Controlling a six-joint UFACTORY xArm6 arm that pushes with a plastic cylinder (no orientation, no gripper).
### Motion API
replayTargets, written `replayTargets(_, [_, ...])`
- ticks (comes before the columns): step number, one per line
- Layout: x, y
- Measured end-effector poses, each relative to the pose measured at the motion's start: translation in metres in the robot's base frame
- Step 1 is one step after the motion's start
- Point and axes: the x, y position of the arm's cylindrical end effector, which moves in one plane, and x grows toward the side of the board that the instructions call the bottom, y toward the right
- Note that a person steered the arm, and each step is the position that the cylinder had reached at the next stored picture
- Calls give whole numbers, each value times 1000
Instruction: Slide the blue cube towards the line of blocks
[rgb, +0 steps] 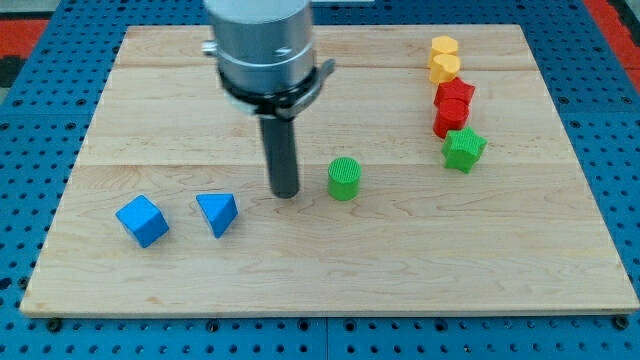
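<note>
- Near the middle of the wooden board (330, 260), the rod (281, 150) stands upright, and my tip (286, 193) rests on the surface just to the left of the green cylinder (344, 179), with a small gap between them.
- The arm carries no fingers at all, so nothing is clasped or let go; the rod touches no block.
- The blue cube (142, 220) sits near the board's lower left corner, well to the left of and slightly below my tip.
- A blue triangular block (217, 213) lies between the cube and my tip, just beside the cube but apart from it.
- Toward the view's upper right, a line of blocks runs downward: two yellow blocks (445, 58) on top, two red blocks (452, 107) below them, and a green star-shaped block (464, 149) at the end, each close against its neighbour.
- The cube is well apart from that line, on the opposite side of the board.
- A blue pegboard (35, 120) surrounds the board.
</note>
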Motion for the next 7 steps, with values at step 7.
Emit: replayTargets(7, [121,-50])
